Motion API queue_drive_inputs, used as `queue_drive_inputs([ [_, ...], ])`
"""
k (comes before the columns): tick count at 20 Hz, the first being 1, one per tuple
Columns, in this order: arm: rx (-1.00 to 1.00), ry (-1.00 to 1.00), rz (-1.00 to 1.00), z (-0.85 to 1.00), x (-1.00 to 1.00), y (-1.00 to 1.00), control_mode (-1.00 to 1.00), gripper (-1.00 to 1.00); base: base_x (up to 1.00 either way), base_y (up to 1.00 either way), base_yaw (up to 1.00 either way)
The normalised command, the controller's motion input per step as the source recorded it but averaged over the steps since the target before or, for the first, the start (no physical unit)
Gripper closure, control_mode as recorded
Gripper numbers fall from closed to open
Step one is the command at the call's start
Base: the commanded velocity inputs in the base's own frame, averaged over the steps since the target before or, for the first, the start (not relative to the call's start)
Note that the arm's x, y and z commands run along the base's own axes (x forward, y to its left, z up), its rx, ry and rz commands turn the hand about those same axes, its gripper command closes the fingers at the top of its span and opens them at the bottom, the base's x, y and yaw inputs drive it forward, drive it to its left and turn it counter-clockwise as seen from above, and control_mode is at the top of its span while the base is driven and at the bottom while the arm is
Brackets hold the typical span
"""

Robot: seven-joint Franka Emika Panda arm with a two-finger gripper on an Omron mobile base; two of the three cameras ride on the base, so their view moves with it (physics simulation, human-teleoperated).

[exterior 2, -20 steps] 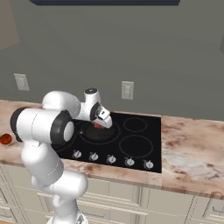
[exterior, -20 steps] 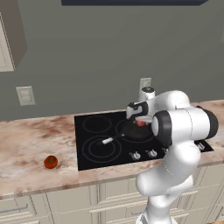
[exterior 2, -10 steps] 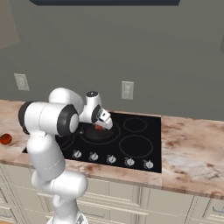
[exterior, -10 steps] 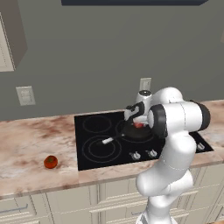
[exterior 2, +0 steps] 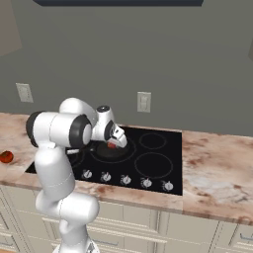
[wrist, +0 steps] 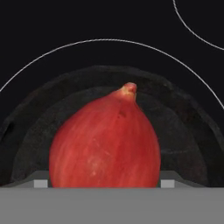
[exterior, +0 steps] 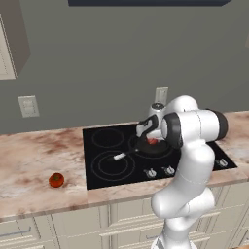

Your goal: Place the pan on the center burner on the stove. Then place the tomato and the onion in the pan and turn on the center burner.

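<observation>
2 base cameras show the white arm bent low over the flat black glass cooktop (exterior: 160,151), its two-finger gripper (exterior: 151,139) hanging just above the small round black frying pan (exterior: 151,148), which sits on the ring burner in the middle of the glass. The pan's long thin handle runs out toward 8 o'clock in the left base view and ends in a pale silver tip (exterior: 118,156). The pinkish-red, glossy onion (wrist: 105,142) lies inside the pan, directly below the gripper; in the hand view it looms large between the 2 finger tips, its pointed end at 12 o'clock, with the pan's dark floor and rim around it. The jaws stand spread wide on either side of the onion, and I cannot tell whether the pads touch it. The small orange-red tomato (exterior: 56,180) rests on the marbled pink countertop (exterior: 34,165), well apart from the stove, at 9 o'clock of it. 5 small silver knobs (exterior 2: 126,180) line the cooktop's front edge.
</observation>
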Motion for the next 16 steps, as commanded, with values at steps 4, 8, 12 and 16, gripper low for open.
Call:
queue_drive_inputs([
  [4,-0.02,0.00,0.00,-0.17,0.01,0.00,-1.00,1.00,0.00,0.00,0.00],
  [8,-0.02,0.00,0.00,-0.17,0.00,0.00,-1.00,1.00,0.00,0.00,0.00],
  [12,-0.02,0.00,0.01,-0.16,0.01,0.00,-1.00,1.00,0.00,0.00,0.00],
  [16,-0.04,0.00,0.01,-0.11,0.00,0.07,-1.00,-1.00,0.00,0.00,0.00],
])
